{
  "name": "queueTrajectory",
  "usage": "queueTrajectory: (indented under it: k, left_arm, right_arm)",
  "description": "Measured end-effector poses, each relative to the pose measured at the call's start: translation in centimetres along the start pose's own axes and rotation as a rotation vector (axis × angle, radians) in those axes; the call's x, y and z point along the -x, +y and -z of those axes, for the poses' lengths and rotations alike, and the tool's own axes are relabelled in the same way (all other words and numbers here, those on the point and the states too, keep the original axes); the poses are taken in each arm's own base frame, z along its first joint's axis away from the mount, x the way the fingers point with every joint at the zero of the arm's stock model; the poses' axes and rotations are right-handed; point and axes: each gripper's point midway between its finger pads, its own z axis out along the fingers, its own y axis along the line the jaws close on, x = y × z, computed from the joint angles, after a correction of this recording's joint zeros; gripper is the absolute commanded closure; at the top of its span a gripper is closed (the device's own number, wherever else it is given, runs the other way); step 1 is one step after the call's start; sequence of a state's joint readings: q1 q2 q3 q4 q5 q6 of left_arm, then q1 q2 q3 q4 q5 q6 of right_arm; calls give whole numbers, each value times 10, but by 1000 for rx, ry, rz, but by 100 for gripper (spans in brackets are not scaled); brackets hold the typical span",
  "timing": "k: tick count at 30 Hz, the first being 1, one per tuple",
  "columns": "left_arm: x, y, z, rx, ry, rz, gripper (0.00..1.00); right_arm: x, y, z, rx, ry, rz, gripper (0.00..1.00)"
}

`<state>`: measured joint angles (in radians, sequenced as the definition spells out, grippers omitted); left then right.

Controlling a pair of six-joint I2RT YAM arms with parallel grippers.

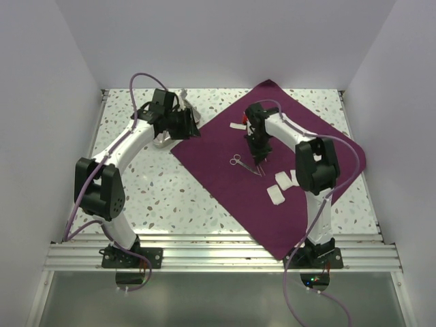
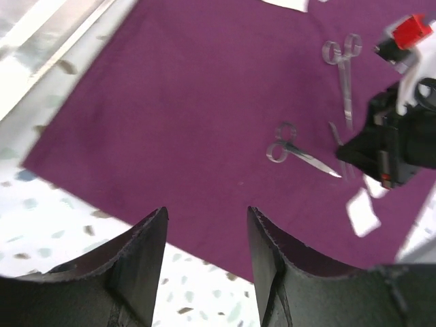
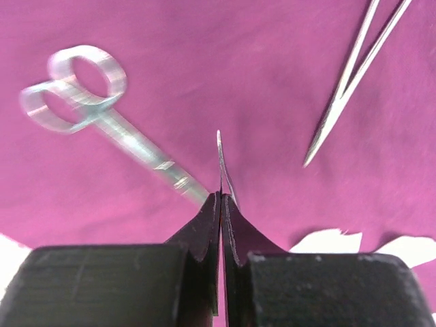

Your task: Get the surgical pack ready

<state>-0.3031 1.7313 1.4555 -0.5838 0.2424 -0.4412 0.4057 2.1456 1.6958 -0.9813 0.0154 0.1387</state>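
Observation:
The plum-purple cloth (image 1: 272,197) lies spread as a diamond on the speckled table. Silver scissors (image 3: 102,109) lie on it, handles to the left. My right gripper (image 3: 220,196) is shut on a thin pointed tool, whose tip sticks up between the fingers; in the top view it (image 1: 257,158) is over the cloth's middle. Silver forceps (image 3: 347,88) lie just beside it. White gauze pads (image 1: 281,184) lie near the right arm. My left gripper (image 2: 206,211) is open and empty above the cloth's left edge. A steel piece, likely the tray (image 1: 162,142), shows partly behind the left arm.
A small white packet (image 1: 237,126) lies on the cloth beyond the right gripper. White walls close in the table on three sides. An aluminium rail (image 1: 218,255) runs along the near edge. The cloth's right corner hangs near the table's right edge.

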Motion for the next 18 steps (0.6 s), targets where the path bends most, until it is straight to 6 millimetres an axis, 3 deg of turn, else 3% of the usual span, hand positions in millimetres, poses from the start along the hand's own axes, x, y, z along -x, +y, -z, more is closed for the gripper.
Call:
queueTrajectory:
  k: [6,12,18]
  left_arm:
    - [-5,-48,-5,-284,22,115,45]
    - [-27,-74,-11,-506,79,255,44]
    - [-33,-94,-7,-638,81,310,46]
  right_arm:
    - [11,34,54,199,-110,-40,100]
    - [21,87,120,539,-273,-64,100]
    - [21,124,144,803,-296,-132,100]
